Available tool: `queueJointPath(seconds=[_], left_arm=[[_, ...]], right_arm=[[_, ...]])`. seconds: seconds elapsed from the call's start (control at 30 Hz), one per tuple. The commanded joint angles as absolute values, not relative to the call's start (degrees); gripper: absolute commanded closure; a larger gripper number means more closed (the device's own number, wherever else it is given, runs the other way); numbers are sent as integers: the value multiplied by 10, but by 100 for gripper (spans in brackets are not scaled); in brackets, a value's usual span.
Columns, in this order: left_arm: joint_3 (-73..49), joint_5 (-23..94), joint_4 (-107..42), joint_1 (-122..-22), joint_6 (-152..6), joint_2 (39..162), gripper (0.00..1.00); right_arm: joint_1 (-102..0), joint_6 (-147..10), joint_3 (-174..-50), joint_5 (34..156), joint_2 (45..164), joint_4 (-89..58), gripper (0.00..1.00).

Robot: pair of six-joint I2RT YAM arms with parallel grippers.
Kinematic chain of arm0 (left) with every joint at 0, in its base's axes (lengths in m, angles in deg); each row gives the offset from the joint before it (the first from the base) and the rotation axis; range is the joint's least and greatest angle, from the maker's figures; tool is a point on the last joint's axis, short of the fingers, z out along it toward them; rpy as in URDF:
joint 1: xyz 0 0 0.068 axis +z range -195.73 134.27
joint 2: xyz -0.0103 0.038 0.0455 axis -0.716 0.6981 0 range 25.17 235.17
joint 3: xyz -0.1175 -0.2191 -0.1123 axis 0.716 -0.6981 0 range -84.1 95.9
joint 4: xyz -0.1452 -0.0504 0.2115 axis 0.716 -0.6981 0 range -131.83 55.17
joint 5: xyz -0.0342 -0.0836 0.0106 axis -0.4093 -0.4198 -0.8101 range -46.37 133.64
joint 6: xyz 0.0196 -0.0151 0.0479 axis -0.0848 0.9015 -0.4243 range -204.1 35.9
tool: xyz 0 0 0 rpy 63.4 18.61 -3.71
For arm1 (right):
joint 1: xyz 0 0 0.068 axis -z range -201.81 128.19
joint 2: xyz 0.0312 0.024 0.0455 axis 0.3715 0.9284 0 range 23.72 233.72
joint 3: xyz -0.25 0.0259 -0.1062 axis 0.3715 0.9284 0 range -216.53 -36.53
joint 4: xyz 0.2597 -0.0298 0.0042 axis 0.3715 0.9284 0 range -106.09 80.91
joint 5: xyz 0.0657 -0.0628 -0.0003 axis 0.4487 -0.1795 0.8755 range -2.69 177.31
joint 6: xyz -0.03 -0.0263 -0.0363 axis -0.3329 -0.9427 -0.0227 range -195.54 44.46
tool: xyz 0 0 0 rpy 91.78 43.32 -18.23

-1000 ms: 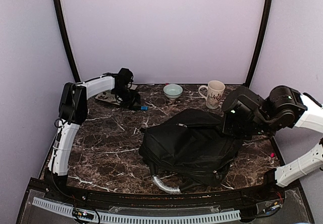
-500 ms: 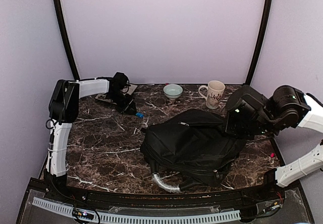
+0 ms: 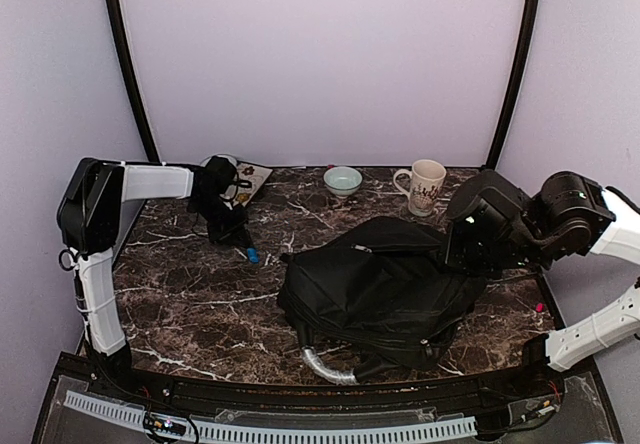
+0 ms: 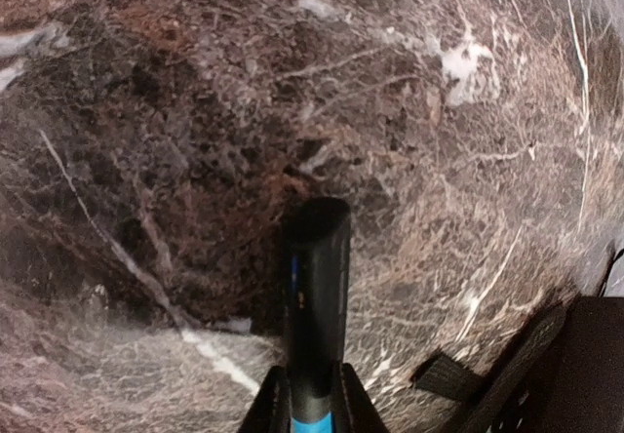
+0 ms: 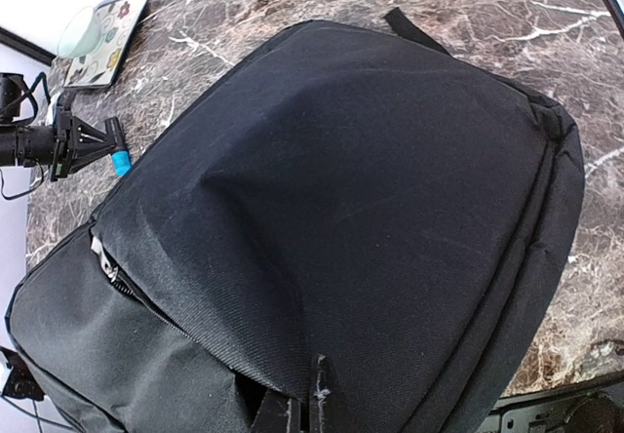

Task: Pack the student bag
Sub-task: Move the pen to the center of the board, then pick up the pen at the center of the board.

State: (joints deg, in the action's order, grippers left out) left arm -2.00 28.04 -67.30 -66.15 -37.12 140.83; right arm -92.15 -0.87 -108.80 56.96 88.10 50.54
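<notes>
Black marble desk [image 3: 200, 304], leftmost: a book [image 3: 248, 175] lies unpacked at the back. Just beside it, your left end effector [image 3: 236, 236] is clamped on a blue-tipped pen [image 4: 314, 296], low and short of the bag [image 3: 375, 289]. That bag lies centre-right, its fabric pinched tight by your right end effector [image 5: 300, 409]. Packing looks barely begun.

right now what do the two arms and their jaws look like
Both look alike: the left arm and right arm have smooth white link shells joined by bulky, rounded black joint housings. Each ends in a black wrist unit with slim dark jaws. A thin black cable loops at the left wrist. No markings are legible.
</notes>
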Motion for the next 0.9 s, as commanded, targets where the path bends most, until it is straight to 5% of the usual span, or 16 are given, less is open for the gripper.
queueJointPath(seconds=[0.0,0.47,0.7,0.87], left_arm=[[-51,307,-694,-662,-511,1353,86],[-106,401,-769,-693,-646,1256,82],[-105,446,-775,-723,-644,1225,46],[-106,479,-790,-752,-627,1203,35]], right_arm=[[-918,-22,-1095,548,883,448,100],[-918,-73,-1119,590,952,403,100],[-918,-92,-1132,584,967,395,100],[-918,-93,-1134,583,969,393,100]])
